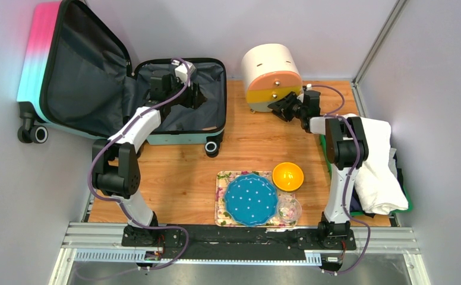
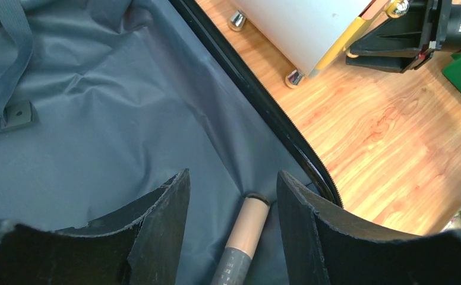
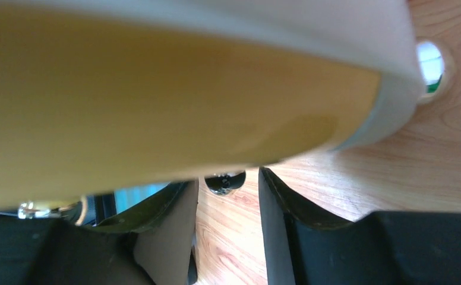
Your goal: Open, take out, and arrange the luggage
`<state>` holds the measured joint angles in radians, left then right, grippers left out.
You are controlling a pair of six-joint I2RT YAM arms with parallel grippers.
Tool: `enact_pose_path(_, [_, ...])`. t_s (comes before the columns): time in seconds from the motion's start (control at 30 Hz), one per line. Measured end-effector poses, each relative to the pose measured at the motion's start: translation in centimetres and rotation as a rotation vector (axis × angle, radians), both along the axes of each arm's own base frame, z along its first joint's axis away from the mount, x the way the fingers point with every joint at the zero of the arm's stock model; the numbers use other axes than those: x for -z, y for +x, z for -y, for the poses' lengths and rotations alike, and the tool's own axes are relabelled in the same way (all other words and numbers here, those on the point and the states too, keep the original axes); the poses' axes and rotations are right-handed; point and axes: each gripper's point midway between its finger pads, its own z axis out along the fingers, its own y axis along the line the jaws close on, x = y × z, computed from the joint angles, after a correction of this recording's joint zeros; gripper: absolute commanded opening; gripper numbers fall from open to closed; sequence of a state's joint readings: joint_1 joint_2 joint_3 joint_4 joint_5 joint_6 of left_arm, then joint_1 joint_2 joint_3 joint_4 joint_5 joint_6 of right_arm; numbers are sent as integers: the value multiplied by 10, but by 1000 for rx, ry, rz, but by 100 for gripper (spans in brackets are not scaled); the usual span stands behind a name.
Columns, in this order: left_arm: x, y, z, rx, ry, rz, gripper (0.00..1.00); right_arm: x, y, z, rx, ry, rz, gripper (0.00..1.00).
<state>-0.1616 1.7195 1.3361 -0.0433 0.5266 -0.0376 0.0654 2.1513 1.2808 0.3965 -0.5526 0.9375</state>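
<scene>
The luggage (image 1: 35,56) lies open at the back left, its pink-to-turquoise lid propped up and its dark grey lining (image 2: 97,119) showing. My left gripper (image 1: 195,95) is inside the lower half near its right rim, open, with its fingers (image 2: 169,219) well above a tan and grey tube (image 2: 246,228) that lies on the lining. My right gripper (image 1: 284,108) is open and empty, close up against the front of the round cream cabinet (image 1: 271,76), just below its yellow drawer front (image 3: 157,107).
A floral tray (image 1: 221,202) with a blue dotted plate (image 1: 250,199), an orange bowl (image 1: 288,176) and a small glass bowl (image 1: 289,209) sits at the near middle. White towels (image 1: 379,169) over a green tray lie at the right. Walls close in behind and at both sides.
</scene>
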Motion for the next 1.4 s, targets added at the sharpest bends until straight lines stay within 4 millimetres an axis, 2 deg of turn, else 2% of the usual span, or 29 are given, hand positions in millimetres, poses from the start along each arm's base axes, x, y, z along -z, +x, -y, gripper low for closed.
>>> enact_pose_path(0.07, [0,0,0,1,1,1,63,3,0,-3,0,6,-8,36])
enact_pose_path(0.1, [0,0,0,1,2,0,63,3,0,-3,2,9,-11,28])
enact_pose_path(0.27, [2,-1,-1,3,9,-7,62,1,0,-5,-5,25,-13,10])
enact_pose_path(0.3, [3,-2,-1,4,11,-9,62,1,0,-5,-5,27,-16,4])
enact_pose_path(0.37, [4,-3,-1,5,14,-13,62,1,-2,-4,-3,28,-14,0])
enact_pose_path(0.47, [5,-3,-1,6,14,-17,62,1,-11,-2,-4,30,-23,0])
enact_pose_path(0.7, [9,-3,0,9,15,-26,63,2,-42,0,-11,29,-55,1])
enact_pose_path(0.73, [10,-3,-1,10,17,-28,63,1,-46,0,-13,27,-58,2])
enact_pose_path(0.8, [14,-3,-1,8,20,-38,64,0,-54,0,-18,19,-61,10])
enact_pose_path(0.87, [18,-4,-2,8,33,-49,64,0,-62,2,-22,5,-63,27])
enact_pose_path(0.9, [22,-4,-3,10,43,-59,65,0,-65,2,-25,-2,-66,32])
enact_pose_path(0.93, [25,-4,-4,11,52,-69,65,0,-66,3,-27,-6,-68,40])
enact_pose_path(0.97, [29,-4,-4,12,60,-81,73,0,-68,4,-30,-17,-69,58])
enact_pose_path(1.0, [33,-3,-5,18,73,-97,76,0,-70,4,-39,-31,-70,66])
enact_pose_path(1.07, [39,2,-7,31,99,-122,77,-1,-73,5,-45,-47,-75,82])
enact_pose_path(1.2, [54,18,-15,58,159,-184,77,-11,-78,11,-63,-97,-62,85])
enact_pose_path(1.27, [65,23,-20,82,198,-216,77,-23,-77,15,-73,-127,-46,86])
enact_pose_path(1.4, [95,8,-26,152,242,-309,77,-49,-70,26,-90,-190,13,87])
